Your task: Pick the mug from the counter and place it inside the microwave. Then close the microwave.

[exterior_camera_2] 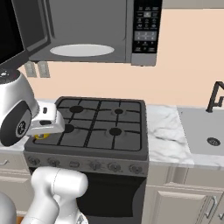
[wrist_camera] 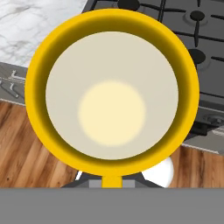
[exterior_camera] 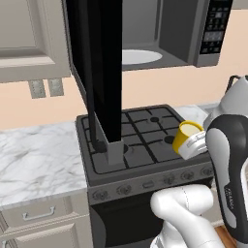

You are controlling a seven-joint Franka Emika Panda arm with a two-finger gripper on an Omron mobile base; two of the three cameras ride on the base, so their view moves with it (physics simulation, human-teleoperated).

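1. Yellow mug sits clamped in my gripper; the jaws are drawn in tight on it, at the end of my hand on the right of the left base view.
2. Mug is tilted, its mouth turned up and to the right, the pale inside showing.
3. Hand view looks straight into the mug: glossy yellow rim all round, cream wall, a lighter round patch at the bottom. Fingertips cannot be made out there.
4. From the right base view just a sliver of the mug peeks out under my hand, low on the left.
5. Mug hangs in the air just in front of the black gas stovetop, clear of the grates.
6. White marble counter with grey veining runs to the left of the stovetop, over beige drawers with metal handles.
7. Microwave hangs above the stovetop, well above the mug. Its dark door stands swung wide open, edge-on in the left base view.
8. Inside it a grey cavity with a white round turntable; the button panel is on the right.
9. Further right in the right base view, more marble, then a sink with a dark tap.
10. Wood floor shows below the mug in the hand view.
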